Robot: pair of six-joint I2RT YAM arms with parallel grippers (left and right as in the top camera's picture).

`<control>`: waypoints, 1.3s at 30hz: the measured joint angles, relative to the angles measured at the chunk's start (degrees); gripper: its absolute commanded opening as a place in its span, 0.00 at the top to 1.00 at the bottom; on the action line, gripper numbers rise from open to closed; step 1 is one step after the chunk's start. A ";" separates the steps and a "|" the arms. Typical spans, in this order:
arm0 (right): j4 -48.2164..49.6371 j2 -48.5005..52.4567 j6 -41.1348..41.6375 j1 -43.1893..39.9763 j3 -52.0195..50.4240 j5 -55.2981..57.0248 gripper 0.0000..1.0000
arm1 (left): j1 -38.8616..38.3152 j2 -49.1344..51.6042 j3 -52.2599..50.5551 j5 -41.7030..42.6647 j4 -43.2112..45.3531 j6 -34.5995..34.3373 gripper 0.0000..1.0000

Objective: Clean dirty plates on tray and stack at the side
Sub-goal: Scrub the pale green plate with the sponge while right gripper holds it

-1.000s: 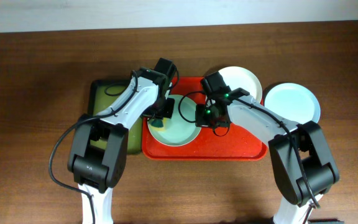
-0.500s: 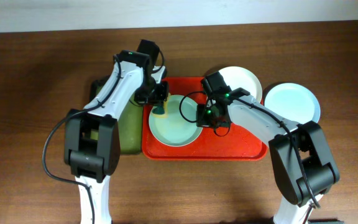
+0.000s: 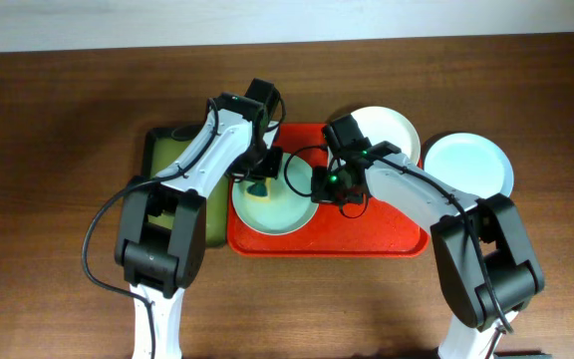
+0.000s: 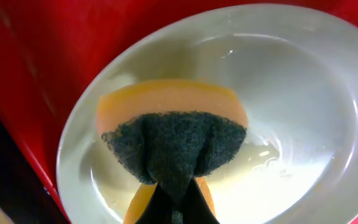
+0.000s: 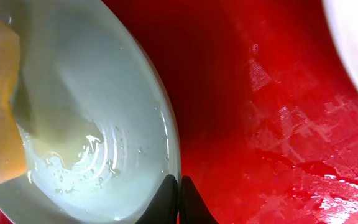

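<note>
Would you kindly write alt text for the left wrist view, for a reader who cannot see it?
The left hand pinches a yellow sponge with a dark green scouring pad and presses it into a pale mint green round plate, wet and glistening. The plate sits on the red plastic tray.

In the overhead view the left arm covered the far-left part of the mint green plate (image 3: 277, 204) and most of the dark green tray (image 3: 167, 150), while the right arm hid the tray's (image 3: 387, 234) middle and the white plate's (image 3: 392, 125) inner edge. The left wrist view cut off the sponge's (image 4: 169, 134) lower end and the left gripper (image 4: 178, 202) at the bottom edge, with the red surface around the plate blurred. The right wrist view showed only a white sliver at its top right corner, and the right gripper (image 5: 178, 199) ran off the bottom edge.
</note>
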 measured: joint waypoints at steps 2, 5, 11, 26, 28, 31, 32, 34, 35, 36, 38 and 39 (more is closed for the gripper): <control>0.00 0.00 0.02 0.00 0.00 -0.20 0.96 | 0.00 0.00 -1.44 -1.68 0.09 0.00 1.00; -0.02 0.00 0.17 0.00 -0.02 -0.39 0.96 | 0.00 -0.94 -6.51 -2.71 4.68 0.00 1.00; -0.24 0.00 0.20 -0.02 -0.07 -0.35 0.96 | 1.05 -2.64 -10.54 14.43 6.80 2.03 1.00; -0.22 0.00 0.20 0.00 -0.07 -0.79 0.96 | 2.54 -4.76 -13.49 0.42 13.73 -1.40 0.98; -0.42 0.00 0.22 0.00 -0.07 -0.70 0.96 | 2.32 -4.81 -13.70 5.35 14.51 -1.60 0.99; -0.44 0.00 0.39 -0.02 -0.07 -0.61 0.96 | 1.18 -4.81 -14.36 17.94 17.64 -1.57 1.00; -0.44 0.00 0.42 0.00 -0.07 -0.63 0.96 | 0.94 -4.79 -14.08 19.74 17.03 -1.49 1.00; -0.46 0.00 0.59 -0.02 -0.07 -0.66 0.96 | 0.90 -4.26 -9.01 18.47 8.94 -0.81 1.00; -0.42 0.00 0.61 0.00 -0.07 -0.63 0.96 | 0.90 -4.26 -6.16 14.40 4.57 -0.57 1.00; -0.48 0.00 0.63 0.00 -0.07 -0.63 0.96 | 0.90 -4.28 -4.63 10.21 2.05 -0.66 1.00; -0.50 0.00 0.63 0.00 -0.07 -0.66 0.96 | 0.90 -4.28 -4.48 1.38 -1.64 -1.62 1.00; -0.52 0.00 0.63 0.00 -0.07 -0.66 0.96 | 0.90 -4.28 -4.50 0.15 -2.38 -1.79 1.00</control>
